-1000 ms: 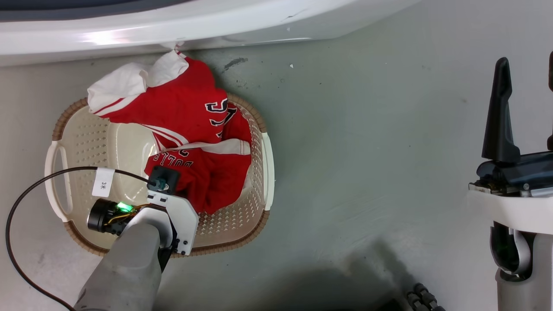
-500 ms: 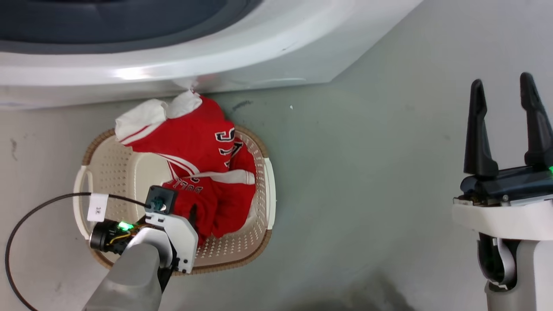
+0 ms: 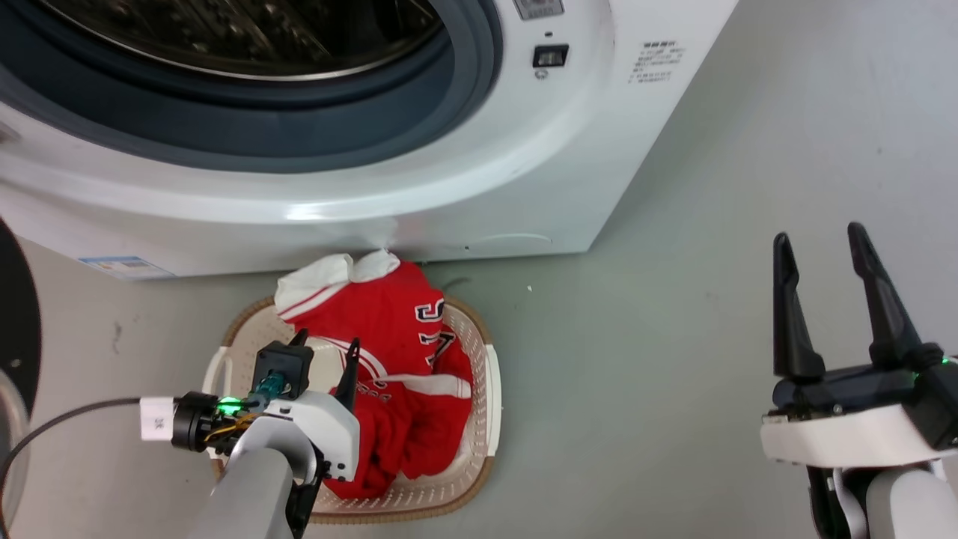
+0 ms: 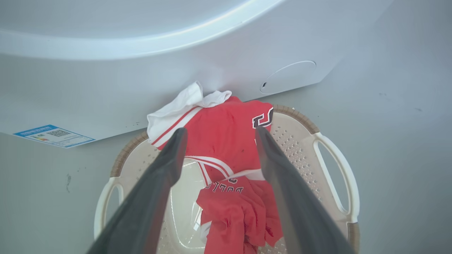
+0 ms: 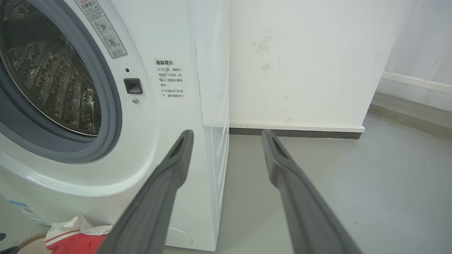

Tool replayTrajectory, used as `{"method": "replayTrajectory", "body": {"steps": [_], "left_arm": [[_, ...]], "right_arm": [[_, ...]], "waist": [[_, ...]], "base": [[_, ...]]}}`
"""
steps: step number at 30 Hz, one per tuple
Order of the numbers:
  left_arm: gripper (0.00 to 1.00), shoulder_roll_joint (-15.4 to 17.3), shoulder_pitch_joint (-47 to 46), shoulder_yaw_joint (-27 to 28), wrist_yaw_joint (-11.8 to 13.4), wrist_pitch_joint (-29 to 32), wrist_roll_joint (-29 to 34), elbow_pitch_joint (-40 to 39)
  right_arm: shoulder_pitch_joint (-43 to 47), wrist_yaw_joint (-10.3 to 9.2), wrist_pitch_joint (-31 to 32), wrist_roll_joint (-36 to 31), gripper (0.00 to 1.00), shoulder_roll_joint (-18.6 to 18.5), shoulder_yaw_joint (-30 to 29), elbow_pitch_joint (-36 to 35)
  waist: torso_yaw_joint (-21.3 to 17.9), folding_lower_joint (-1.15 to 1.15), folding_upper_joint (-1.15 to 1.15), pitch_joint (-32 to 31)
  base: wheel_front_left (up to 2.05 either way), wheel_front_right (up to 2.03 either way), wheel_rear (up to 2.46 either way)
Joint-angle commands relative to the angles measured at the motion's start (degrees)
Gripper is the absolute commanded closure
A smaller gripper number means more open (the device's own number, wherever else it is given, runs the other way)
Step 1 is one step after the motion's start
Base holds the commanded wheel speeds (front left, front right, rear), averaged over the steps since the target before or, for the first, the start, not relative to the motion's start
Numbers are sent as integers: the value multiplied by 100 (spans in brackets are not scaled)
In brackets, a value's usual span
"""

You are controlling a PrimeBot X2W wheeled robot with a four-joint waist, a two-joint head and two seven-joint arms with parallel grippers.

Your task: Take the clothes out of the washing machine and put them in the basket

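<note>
The clothes (image 3: 397,359) are red jersey pieces with white trim, heaped in the right half of the cream basket (image 3: 490,397). A white sleeve hangs over the far rim against the washing machine (image 3: 524,150). My left gripper (image 3: 328,342) hovers open just above the basket, holding nothing. In the left wrist view the gripper (image 4: 220,131) frames the clothes (image 4: 229,211) and the basket (image 4: 335,158) below. My right gripper (image 3: 818,232) stands open and empty over the floor at the right. In the right wrist view the gripper (image 5: 227,134) faces the washing machine (image 5: 169,106) corner.
The steel drum (image 5: 46,70) behind the grey ring shows no cloth in the part I can see. The black-rimmed door (image 3: 15,314) stands open at the far left. Grey floor (image 3: 636,359) stretches between the basket and my right arm. A white wall (image 5: 300,63) stands behind.
The head camera has tilted up, bringing the washer's opening into view. My left gripper has lifted off the red cloth, and its open fingers now show above it.
</note>
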Motion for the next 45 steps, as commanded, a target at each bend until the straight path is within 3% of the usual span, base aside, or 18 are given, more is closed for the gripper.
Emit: {"method": "replayTrajectory", "body": {"steps": [1,12,24,35,45], "left_arm": [[0,11,133,56,44,-14,37,-127],[0,-117,1345,765,418,-14,502,-2212],[0,-489,2305,1257,734,-14,893,-3848],[0,-667,3008,1405,811,-14,1032,-4734],[0,-725,3380,1515,771,-14,1027,-4953]], "right_arm": [[102,-4,-12,-53,0,4,8,30],[556,-4,-12,-63,0,5,39,144],[938,-4,-11,-68,0,5,104,291],[1238,-4,-11,-56,0,5,91,395],[1382,-4,-11,-11,0,5,11,495]], "waist": [[125,1,0,-301],[257,1,0,-1075],[282,1,0,-1745],[310,1,0,-2213],[351,1,0,-2430]], "base": [[0,0,0],[0,0,0],[0,0,0],[0,0,0],[0,0,0]]}}
